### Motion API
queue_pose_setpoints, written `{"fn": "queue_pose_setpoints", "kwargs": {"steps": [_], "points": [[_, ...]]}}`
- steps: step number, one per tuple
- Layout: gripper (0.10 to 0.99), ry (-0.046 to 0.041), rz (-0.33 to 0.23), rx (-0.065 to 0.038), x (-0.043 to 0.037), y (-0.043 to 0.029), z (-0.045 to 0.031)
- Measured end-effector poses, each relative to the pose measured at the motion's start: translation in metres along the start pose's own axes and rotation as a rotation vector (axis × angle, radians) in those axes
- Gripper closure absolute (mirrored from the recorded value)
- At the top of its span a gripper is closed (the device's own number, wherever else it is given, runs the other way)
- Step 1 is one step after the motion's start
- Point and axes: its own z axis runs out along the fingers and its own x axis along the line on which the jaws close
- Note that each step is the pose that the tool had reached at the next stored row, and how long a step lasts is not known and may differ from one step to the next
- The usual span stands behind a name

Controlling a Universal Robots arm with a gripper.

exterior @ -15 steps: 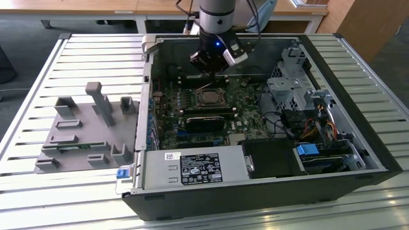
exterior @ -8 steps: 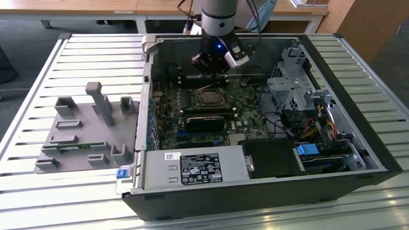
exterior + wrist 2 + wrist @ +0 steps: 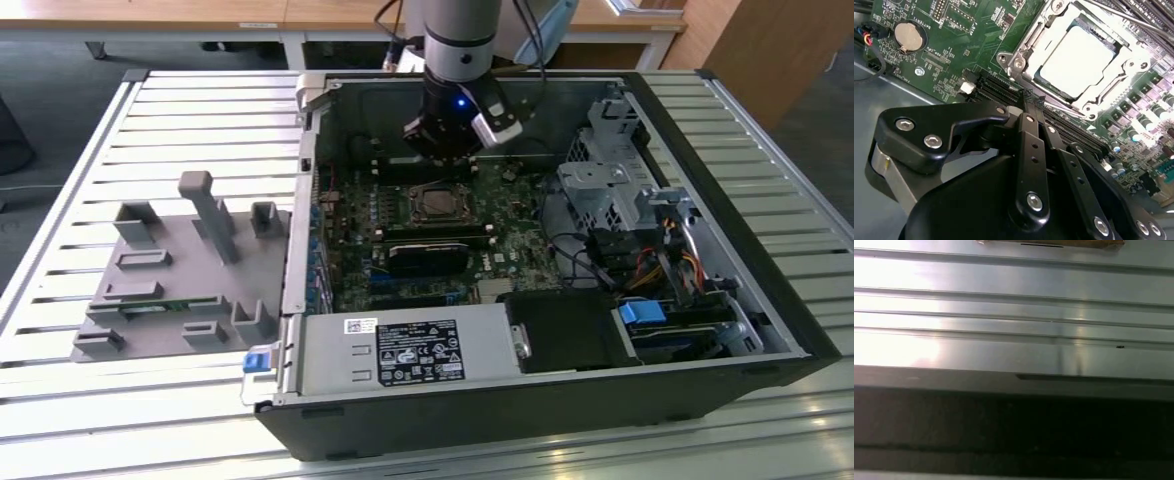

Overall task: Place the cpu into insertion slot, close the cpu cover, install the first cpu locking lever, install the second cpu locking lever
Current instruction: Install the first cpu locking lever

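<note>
Your black pincer (image 3: pixel 447 150) hangs inside the open black computer case (image 3: pixel 747 300), just beside the socket, toward the counter's far edge; it is clenched. The pale silver square cpu (image 3: pixel 1081 57) lies in the silver-rimmed insertion slot (image 3: pixel 1019 57) on the green circuit board (image 3: pixel 944 50), with the silvery metal cpu cover (image 3: pixel 1124 70) framing it.

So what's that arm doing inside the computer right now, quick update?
Gripper hovering just off the insertion slot, holding nothing. Cpu seated in slot, cpu cover down over it. Nothing blocking the slot.
</note>
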Motion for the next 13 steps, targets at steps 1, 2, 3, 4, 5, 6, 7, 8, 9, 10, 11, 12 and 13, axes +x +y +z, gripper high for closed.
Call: {"fn": "queue_pose_setpoints", "kwargs": {"steps": [1, 2, 3, 4, 5, 6, 7, 8, 9, 10, 11, 12, 13], "points": [[0.980, 0.0006, 0.000, 0.002, -0.0002, -0.0001, 0.0009], [0.980, 0.0013, 0.000, 0.003, -0.0004, -0.0001, 0.0017], [0.980, 0.0020, 0.000, 0.004, -0.0006, -0.0002, 0.0024], [0.980, 0.0029, 0.000, 0.006, -0.0008, -0.0002, 0.0031], [0.980, 0.0040, 0.000, 0.007, -0.0011, -0.0002, 0.0037], [0.980, 0.0053, 0.000, 0.011, -0.0015, -0.0003, 0.0046], [0.980, 0.0086, 0.000, 0.026, -0.0023, -0.0004, 0.0069], [0.980, 0.0101, 0.000, 0.030, -0.0026, -0.0004, 0.0078], [0.980, 0.0108, 0.000, 0.032, -0.0028, -0.0004, 0.0082], [0.980, 0.0116, 0.000, 0.034, -0.0029, -0.0004, 0.0086], [0.980, 0.0125, 0.000, 0.036, -0.0031, -0.0004, 0.0089], [0.980, 0.0135, 0.000, 0.038, -0.0033, -0.0005, 0.0093], [0.980, 0.0142, 0.000, 0.040, -0.0035, -0.0005, 0.0097]]}}
